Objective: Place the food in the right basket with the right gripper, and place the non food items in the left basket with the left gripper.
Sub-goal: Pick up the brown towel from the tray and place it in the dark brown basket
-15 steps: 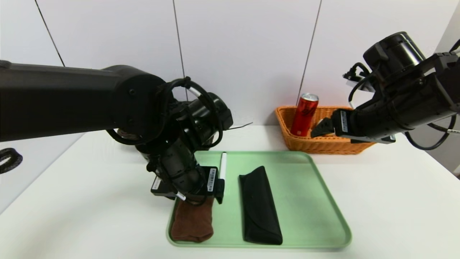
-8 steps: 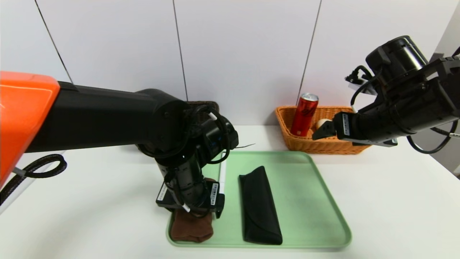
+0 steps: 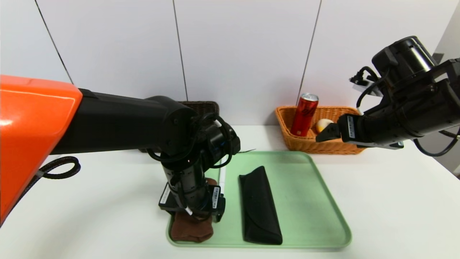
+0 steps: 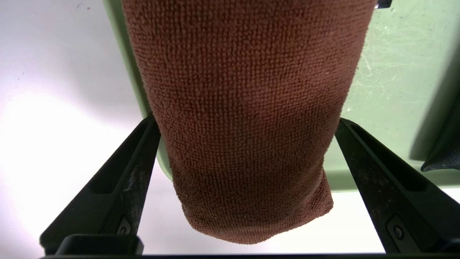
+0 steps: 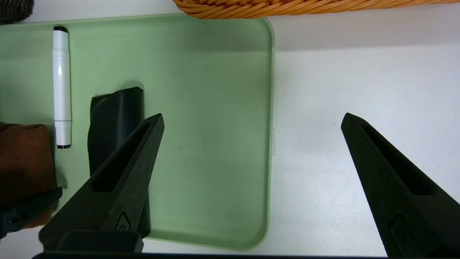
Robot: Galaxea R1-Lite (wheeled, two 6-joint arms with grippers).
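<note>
Straddling towel (image 4: 248, 118) — left end effector (image 4: 244, 180), spread wide

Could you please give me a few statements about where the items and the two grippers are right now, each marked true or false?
1. The left gripper stands open with a finger on each side of the brown towel. True.
2. The red can lies on the green tray. False: it stands upright in the orange basket.
3. The right gripper is open and holds nothing. True.
4. The black case is already in the dark brown basket. False: it lies on the tray, beside the white marker.
5. The bun sits in the orange basket. True.
</note>
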